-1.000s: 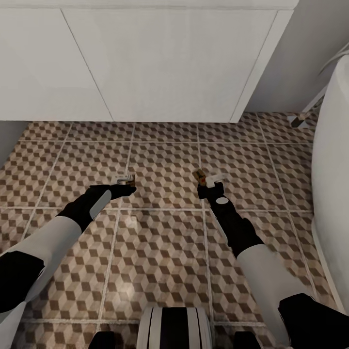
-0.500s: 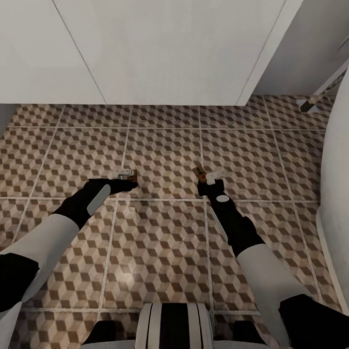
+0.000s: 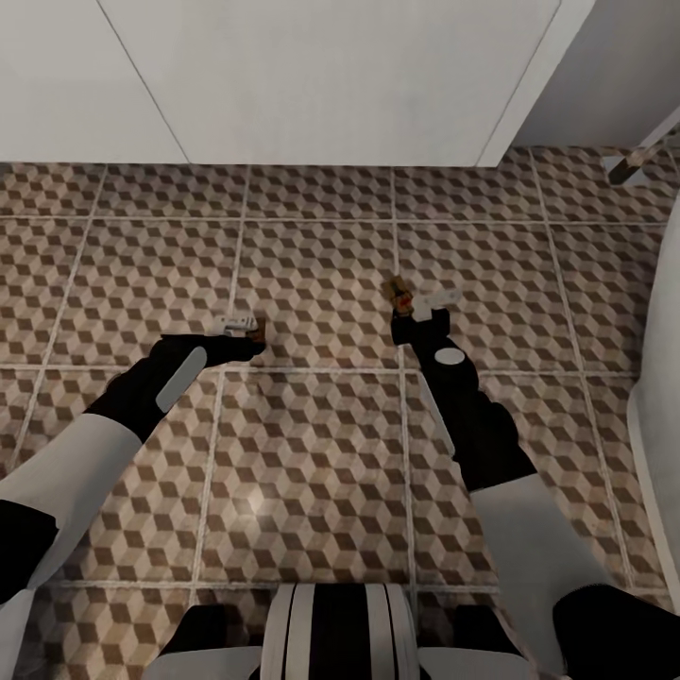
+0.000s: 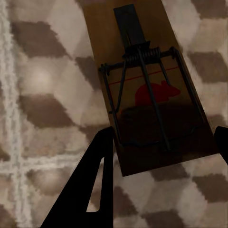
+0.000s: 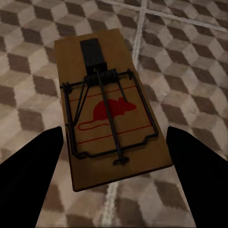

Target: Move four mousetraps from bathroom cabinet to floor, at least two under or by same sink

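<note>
My left gripper is shut on a mousetrap, a small brown wooden slab held low over the cube-patterned bathroom floor. In the left wrist view this mousetrap shows its dark spring and red mouse print between the black fingers. My right gripper is shut on a second mousetrap, tilted, farther forward. The right wrist view shows that mousetrap flat between both fingers above the tiles. The white vanity front stands just beyond both hands. The cabinet is in view.
The white bathtub's curved side runs along the right edge. A thin white leg with a dark foot stands at the far right beside the vanity. My own base is at the bottom.
The head view has shifted, so the vanity sits higher in the picture. Relative to the tiles, my right gripper has gone slightly forward with its mousetrap. Both grips are unchanged.
</note>
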`<state>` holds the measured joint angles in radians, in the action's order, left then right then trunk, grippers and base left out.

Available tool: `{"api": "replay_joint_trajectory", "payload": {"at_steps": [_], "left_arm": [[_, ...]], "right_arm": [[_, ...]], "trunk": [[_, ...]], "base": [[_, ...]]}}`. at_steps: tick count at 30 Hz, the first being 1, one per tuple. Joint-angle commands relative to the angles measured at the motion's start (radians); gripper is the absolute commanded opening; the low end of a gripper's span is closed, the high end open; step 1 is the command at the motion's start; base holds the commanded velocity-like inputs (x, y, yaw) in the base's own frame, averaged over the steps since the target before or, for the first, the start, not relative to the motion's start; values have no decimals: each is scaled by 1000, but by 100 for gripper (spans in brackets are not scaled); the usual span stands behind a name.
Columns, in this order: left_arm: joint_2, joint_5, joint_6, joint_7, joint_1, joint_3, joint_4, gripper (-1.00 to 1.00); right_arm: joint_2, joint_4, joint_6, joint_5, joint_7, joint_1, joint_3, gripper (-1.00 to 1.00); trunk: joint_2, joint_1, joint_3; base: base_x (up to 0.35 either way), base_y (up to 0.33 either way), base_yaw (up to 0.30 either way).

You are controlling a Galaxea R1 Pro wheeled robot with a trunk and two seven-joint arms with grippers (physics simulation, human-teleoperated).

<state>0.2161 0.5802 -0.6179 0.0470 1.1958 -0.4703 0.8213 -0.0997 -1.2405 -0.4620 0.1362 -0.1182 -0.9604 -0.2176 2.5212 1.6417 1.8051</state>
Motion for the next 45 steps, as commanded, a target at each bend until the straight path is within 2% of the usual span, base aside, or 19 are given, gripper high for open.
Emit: {"api": "replay_joint_trajectory", "payload": {"at_steps": [1, 5, 11, 15, 24, 26, 29, 31, 34, 36, 38, 41, 45], "left_arm": [[1, 6, -3, 4, 1, -4, 2, -100], [2, 6, -4, 4, 1, -3, 12, -100], [5, 6, -27, 4, 1, -3, 52, -100], [28, 6, -58, 4, -3, -2, 93, -100], [47, 6, -61, 7, -9, -2, 196, -100], [56, 6, -59, 11, -9, -2, 214, -100], [65, 5, -56, 36, -10, -2, 228, -100], [63, 4, -54, 73, -10, -2, 229, -100], [47, 4, -20, 196, -10, -3, 231, -100], [37, 1, 18, 273, -10, -4, 229, -100], [28, -6, 69, 371, -10, -9, 225, -100], [24, -9, 101, 441, -10, -14, 221, -100], [22, -11, 113, 468, -10, -17, 230, -100]], "right_arm": [[0, -3, -8, 13, -1, -1, -2, -100], [0, -7, -10, 20, -1, -1, -2, -100], [2, -8, -10, 22, -1, 0, -1, -100], [4, -8, -9, 22, -2, 0, -2, -100], [6, -7, -2, 24, -2, 1, -2, -100], [5, -6, -2, 30, -4, 0, -2, -100], [0, 1, 1, 71, -10, 0, -2, -100], [-2, 4, 10, 109, -16, 0, -2, -100], [-4, 6, 65, 166, -52, 0, -1, -100], [-4, 7, 101, 178, -90, 0, 0, -100], [-4, 12, 136, 185, -164, 0, 0, -100], [-5, 20, 156, 188, -244, 0, -1, -100], [-5, 23, 172, 188, -281, 0, -2, -100]], "trunk": [[1, 0, 6], [1, 2, 27], [2, 3, 27], [2, 3, 27], [2, 3, 27], [2, 3, 27], [2, 3, 27], [2, 3, 27], [2, 3, 27], [2, 3, 27], [2, 3, 27], [2, 3, 27], [2, 3, 27]], "base": [[0, 0, 0], [0, 0, 0], [0, 0, 0], [0, 0, 0], [0, 0, 0], [0, 0, 0], [0, 0, 0], [0, 0, 0], [0, 0, 0], [0, 0, 0], [0, 0, 0], [0, 0, 0], [0, 0, 0]]}}
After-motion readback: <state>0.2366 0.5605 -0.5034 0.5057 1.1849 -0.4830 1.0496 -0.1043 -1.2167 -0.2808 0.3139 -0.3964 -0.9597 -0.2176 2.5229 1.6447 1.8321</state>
